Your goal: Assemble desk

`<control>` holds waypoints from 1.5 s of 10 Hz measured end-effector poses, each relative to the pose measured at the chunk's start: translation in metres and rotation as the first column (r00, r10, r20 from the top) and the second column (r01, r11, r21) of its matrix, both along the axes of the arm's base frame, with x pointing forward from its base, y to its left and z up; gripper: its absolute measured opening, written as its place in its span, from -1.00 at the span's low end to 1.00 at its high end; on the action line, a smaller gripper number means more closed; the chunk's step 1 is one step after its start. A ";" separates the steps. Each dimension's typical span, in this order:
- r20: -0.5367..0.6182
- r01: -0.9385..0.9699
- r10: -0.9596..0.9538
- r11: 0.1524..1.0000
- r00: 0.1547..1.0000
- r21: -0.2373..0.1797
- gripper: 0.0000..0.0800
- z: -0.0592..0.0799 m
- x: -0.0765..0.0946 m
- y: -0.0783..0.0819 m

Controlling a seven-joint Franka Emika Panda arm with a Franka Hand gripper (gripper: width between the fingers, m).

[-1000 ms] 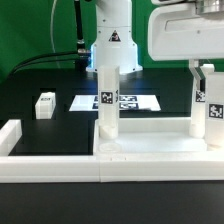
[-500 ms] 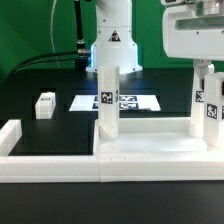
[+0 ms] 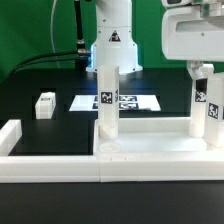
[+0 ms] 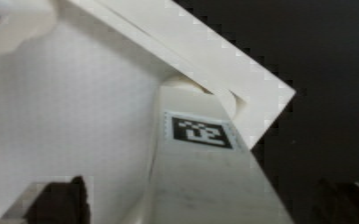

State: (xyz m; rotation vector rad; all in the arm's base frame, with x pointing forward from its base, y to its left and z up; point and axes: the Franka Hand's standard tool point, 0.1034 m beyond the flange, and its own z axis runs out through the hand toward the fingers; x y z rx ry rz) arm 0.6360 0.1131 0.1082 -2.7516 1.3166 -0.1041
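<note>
White plastic tabletop (image 3: 150, 145) lies flat on the black table (image 3: 40, 130), close behind the low border wall (image 3: 60, 168). Three legs stand upright on it. One is at the corner nearest the middle of the exterior view (image 3: 107, 100), and the other two are at the corners toward the exterior view's right (image 3: 205, 110). A fourth leg (image 3: 45, 104) lies loose on the table, well apart toward the exterior view's left, beside the marker board (image 3: 130, 102).

The gripper (image 4: 197, 202) sits over the top of a right-hand leg. In the wrist view its dark fingers (image 4: 55, 200) stand on either side of that leg with a gap showing on each side. I judge the jaws wide and holding nothing.

Step in hand, by my assessment, is fitting the right-hand leg into its corner. Whether that leg is fully seated cannot be confirmed from these views.

For the next move you should either close squarely on the leg's flat faces and turn it home, or lift straight clear without knocking it. After that, go for the loose leg.
</note>
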 end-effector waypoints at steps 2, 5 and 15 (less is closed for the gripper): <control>0.011 -0.204 0.204 0.979 0.979 -0.024 0.62 0.002 0.002 0.000; 0.004 -0.491 0.493 0.867 0.870 -0.084 0.62 0.003 0.003 0.000; -0.062 -0.885 0.888 0.442 0.455 -0.148 0.08 0.001 0.003 -0.005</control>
